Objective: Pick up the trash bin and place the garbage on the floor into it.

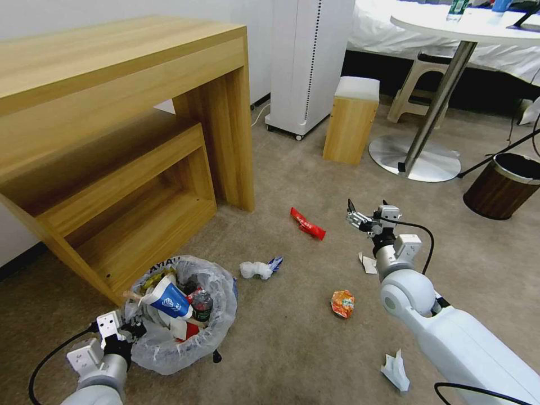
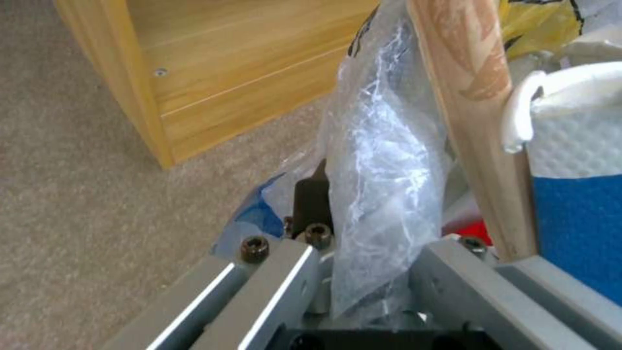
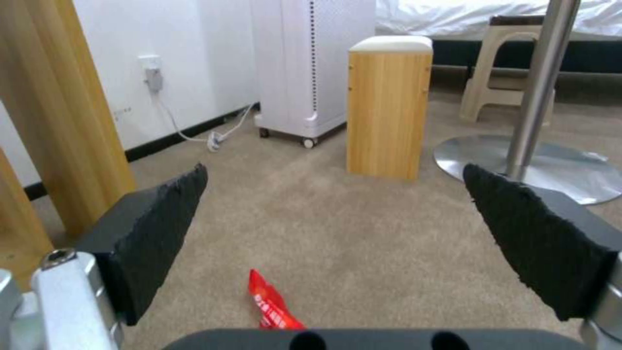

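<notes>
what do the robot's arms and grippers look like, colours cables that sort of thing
Both arms are smooth glossy white shells with rounded joints, ending in silver-grey metal wrist blocks with black bolts. A black cable loops beside each wrist. The right gripper has wedge-shaped black foam-like pads on metal fingers; the left gripper has the same grey metal frame.

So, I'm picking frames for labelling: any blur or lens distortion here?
Head view: sharp, but wide-angle, bending the wooden desk. Left wrist view: soft, the bin's plastic bag too close. Right wrist view: red wrapper and carpet fairly clear, finger pads slightly soft.
</notes>
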Robot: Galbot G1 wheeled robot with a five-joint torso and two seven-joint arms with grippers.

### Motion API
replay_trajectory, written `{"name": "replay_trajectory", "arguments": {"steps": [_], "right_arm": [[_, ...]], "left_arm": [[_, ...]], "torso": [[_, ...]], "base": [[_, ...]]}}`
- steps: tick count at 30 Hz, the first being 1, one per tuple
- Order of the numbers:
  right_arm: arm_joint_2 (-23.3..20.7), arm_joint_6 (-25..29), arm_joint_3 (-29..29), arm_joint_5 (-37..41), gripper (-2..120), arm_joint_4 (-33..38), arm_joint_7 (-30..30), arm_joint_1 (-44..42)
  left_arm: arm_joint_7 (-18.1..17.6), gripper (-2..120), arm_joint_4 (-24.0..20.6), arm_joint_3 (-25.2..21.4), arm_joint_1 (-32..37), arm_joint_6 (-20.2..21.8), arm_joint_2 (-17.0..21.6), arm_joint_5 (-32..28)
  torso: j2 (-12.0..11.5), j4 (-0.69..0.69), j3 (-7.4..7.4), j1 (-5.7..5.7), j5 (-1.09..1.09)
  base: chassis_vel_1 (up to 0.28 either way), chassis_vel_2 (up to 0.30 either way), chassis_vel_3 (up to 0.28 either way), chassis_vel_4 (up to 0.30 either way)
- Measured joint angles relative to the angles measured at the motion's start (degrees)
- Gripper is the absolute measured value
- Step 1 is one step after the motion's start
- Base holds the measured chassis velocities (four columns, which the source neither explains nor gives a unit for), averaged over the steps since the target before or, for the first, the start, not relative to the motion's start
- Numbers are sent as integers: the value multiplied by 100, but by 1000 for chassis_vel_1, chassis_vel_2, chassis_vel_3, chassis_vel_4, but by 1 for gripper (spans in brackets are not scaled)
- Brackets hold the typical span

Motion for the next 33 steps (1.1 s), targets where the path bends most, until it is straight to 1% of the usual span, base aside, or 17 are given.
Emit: {"name": "replay_trajectory", "arguments": {"steps": [4, 16, 33], "right_arm": [[17, 52, -47, -35, 100, -38, -12, 28], [64, 124, -202, -112, 100, -173, -44, 160], [102, 255, -321, -126, 100, -316, -75, 195]], "left_arm": [[3, 1, 18, 2, -8, -3, -10, 3], [15, 1, 58, 1, -27, -18, -18, 1], [25, 1, 164, 11, -102, -32, -18, -7]], "torso": [[0, 0, 0, 0, 0], [0, 0, 0, 0, 0], [0, 1, 1, 1, 0]], "base": [[-72, 50, 47, -55], [0, 0, 0, 0], [-61, 62, 58, -65]]}}
